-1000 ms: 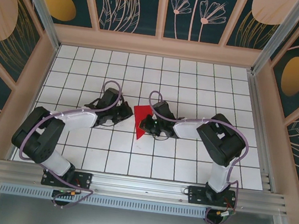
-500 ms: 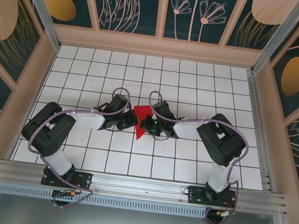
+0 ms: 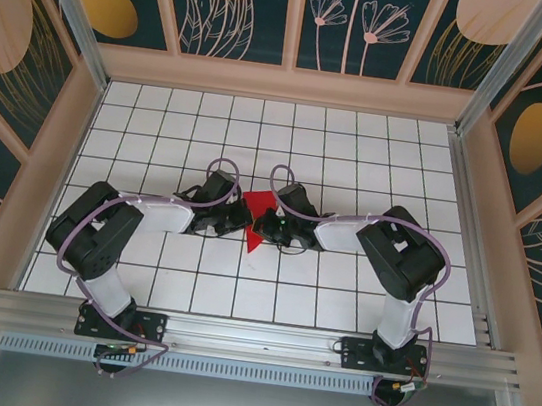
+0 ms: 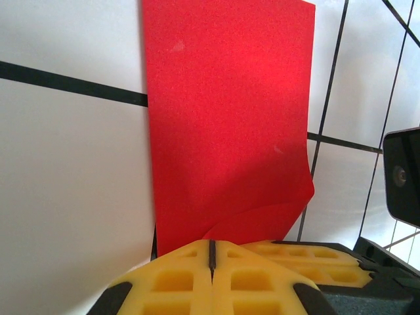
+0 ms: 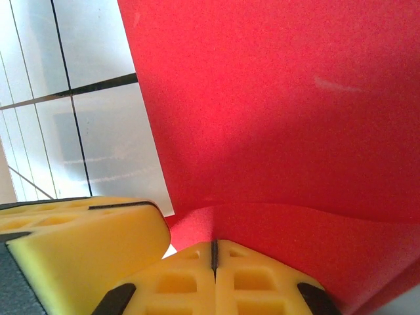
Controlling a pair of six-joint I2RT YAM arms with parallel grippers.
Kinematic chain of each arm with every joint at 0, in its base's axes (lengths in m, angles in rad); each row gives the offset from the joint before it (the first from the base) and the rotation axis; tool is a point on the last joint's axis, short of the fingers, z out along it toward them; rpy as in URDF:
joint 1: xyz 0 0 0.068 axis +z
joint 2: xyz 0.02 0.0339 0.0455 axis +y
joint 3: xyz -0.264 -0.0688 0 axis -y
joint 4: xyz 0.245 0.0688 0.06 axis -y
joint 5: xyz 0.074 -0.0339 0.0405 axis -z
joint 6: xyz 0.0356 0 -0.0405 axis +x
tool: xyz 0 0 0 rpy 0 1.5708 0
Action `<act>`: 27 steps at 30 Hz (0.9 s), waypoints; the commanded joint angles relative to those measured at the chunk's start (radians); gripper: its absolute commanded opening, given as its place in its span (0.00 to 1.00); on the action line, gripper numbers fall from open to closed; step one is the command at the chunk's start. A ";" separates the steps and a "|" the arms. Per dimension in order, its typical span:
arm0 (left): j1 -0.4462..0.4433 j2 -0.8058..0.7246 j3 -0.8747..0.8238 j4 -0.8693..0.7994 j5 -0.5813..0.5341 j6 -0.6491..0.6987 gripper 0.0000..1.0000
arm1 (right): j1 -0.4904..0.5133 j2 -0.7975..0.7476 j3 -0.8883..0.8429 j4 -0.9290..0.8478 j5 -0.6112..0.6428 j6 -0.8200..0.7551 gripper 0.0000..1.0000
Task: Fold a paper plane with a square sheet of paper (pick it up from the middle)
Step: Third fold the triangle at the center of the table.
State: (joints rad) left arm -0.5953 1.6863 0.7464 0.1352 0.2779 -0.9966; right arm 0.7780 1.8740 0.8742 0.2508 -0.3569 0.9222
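The square sheet of paper lies near the middle of the white gridded table, between the two arms, which reach in from either side. Seen from above, its outline is no longer square: a broad top edge narrows to a point toward the near side.

The left gripper sits at the sheet's left edge and the right gripper at its right edge, their tips close together over the red paper.

In the left wrist view the paper lies mostly flat on the tiles. Its near right corner curls up into a small flap just in front of the left gripper, whose yellow pads are pressed together along a thin seam. A second yellow finger sits just beside it.

In the right wrist view the sheet rises in a soft wave ahead of the right gripper, which is also clenched pad to pad. The paper's raised fold meets the seam's tip, though whether it is actually nipped there is hard to tell. Another yellow finger lies just to the left.
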 commanded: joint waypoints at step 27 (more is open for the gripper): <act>-0.044 0.095 -0.042 -0.221 -0.212 0.098 0.00 | -0.063 -0.114 -0.086 0.075 -0.088 -0.025 0.00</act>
State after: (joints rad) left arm -0.6373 1.7214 0.7609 0.1036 0.1486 -0.9375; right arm 0.7311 1.7809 0.7975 0.3122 -0.4217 0.9215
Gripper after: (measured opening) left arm 0.067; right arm 0.053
